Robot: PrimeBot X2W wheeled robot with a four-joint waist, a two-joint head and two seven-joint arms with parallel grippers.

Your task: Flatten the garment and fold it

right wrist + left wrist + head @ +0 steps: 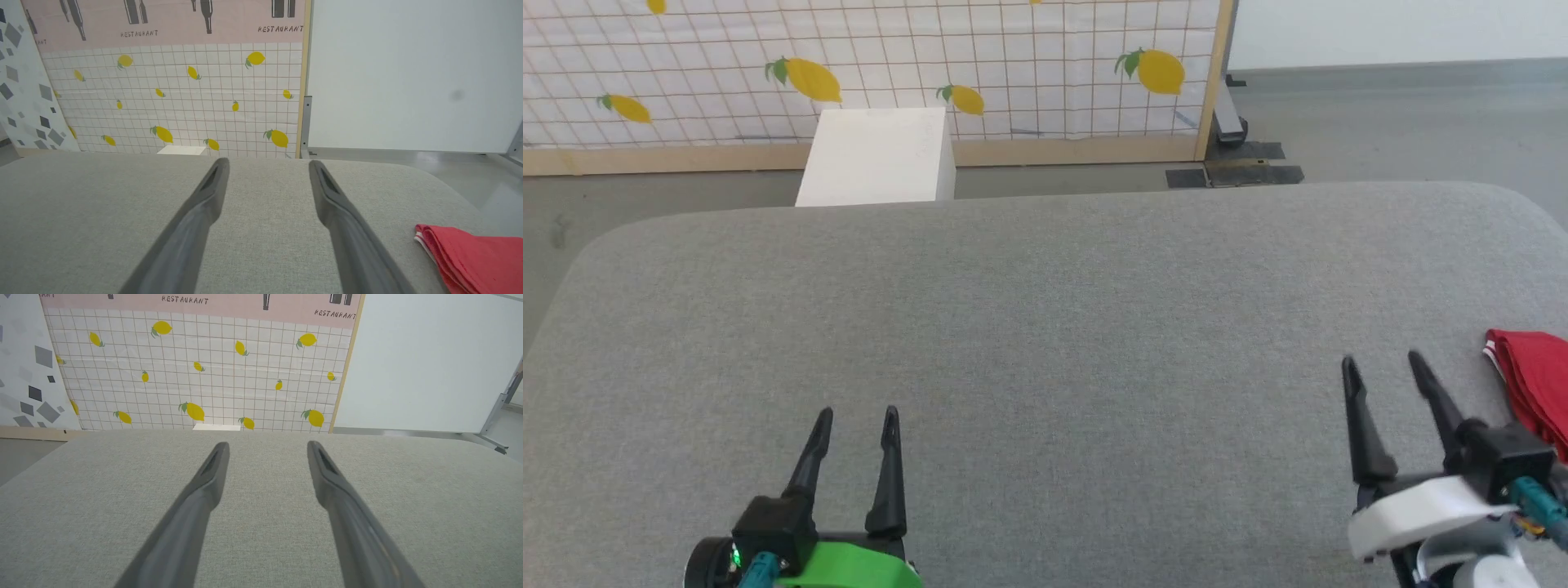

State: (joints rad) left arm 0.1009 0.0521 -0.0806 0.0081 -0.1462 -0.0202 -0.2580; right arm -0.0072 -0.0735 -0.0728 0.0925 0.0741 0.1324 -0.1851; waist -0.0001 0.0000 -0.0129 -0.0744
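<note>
I have both hands low over the grey counter (1045, 278), fingers pointing toward the far edge. My left hand (858, 411) has its fingers spread apart and nothing between them, and the left wrist view shows the same gap (265, 445). My right hand (1380, 357) is spread as well and just as bare (267, 161). The shirt (1535, 367) lies folded in red layers at the counter's right edge, just beside my right hand on its outer side, with striped trim showing (474, 257). A white box (878, 155) stands on the floor beyond the counter.

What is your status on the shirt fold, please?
Both open, empty: left gripper, right gripper. The garment folded on grey table top, beside right gripper, untouched. Nothing between them.
</note>
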